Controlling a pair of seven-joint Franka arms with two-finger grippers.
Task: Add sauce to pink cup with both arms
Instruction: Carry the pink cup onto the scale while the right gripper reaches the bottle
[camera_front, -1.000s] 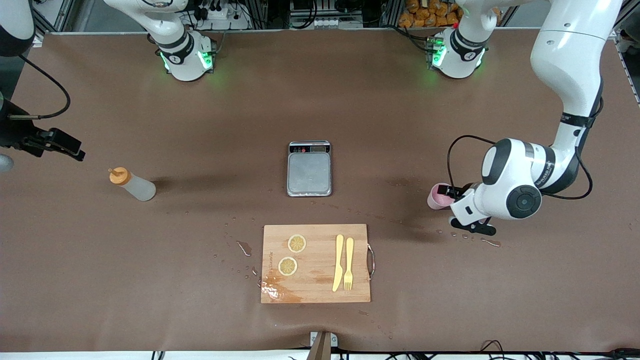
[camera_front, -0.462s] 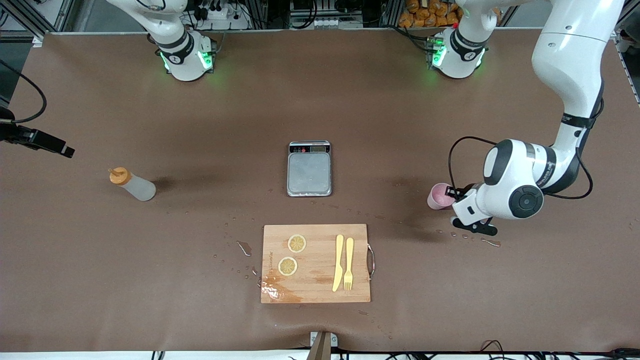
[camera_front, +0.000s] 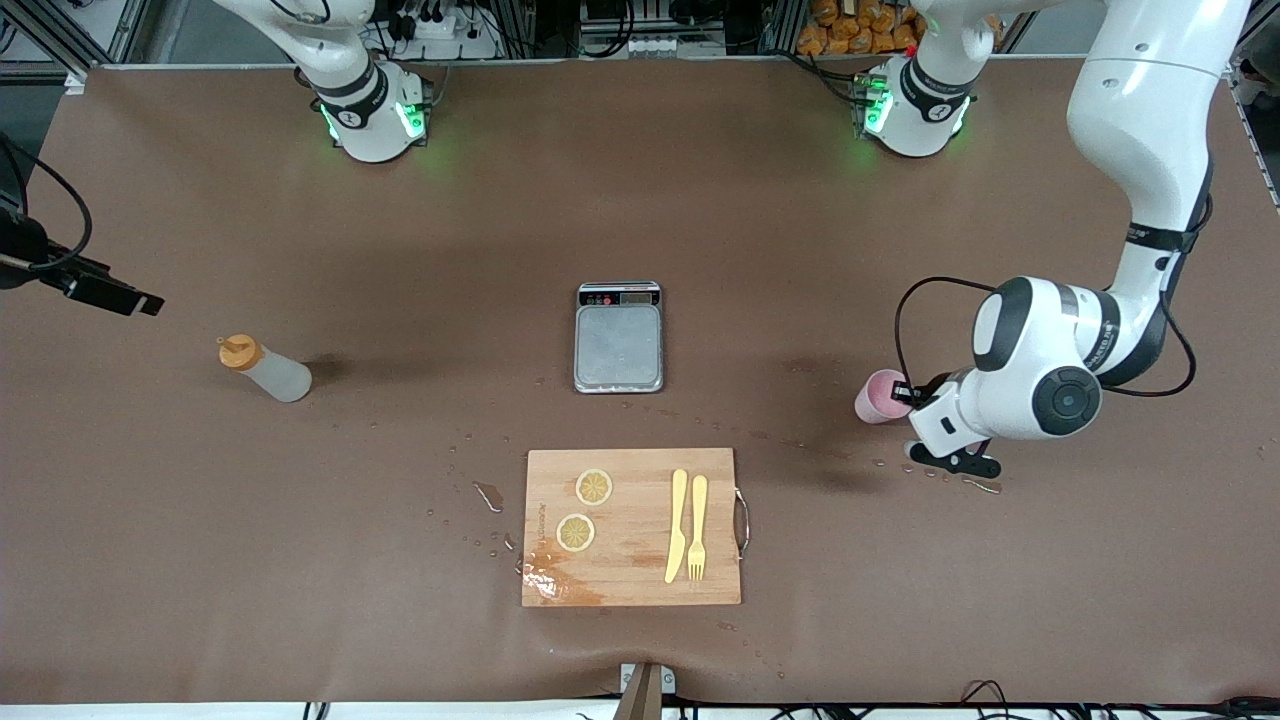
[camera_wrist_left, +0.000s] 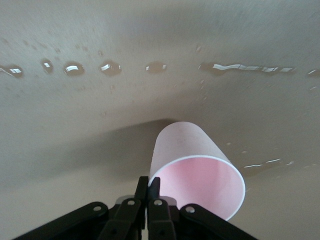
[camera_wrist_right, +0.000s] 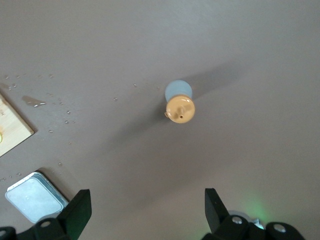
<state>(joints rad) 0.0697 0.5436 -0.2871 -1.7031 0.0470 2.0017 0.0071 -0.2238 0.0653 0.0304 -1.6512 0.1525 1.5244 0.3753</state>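
The pink cup (camera_front: 879, 395) stands on the table toward the left arm's end, empty inside, its rim wall pinched between the pressed-together fingers of the left gripper (camera_wrist_left: 148, 186). So the cup is gripped, but no sauce is in it yet. The sauce bottle (camera_front: 264, 368) stands untouched toward the right arm's end, below the right gripper (camera_wrist_right: 145, 212), whose fingers are spread wide and which hovers high over the table. Grasping the bottle, bringing the two together and squeezing are all left to do.
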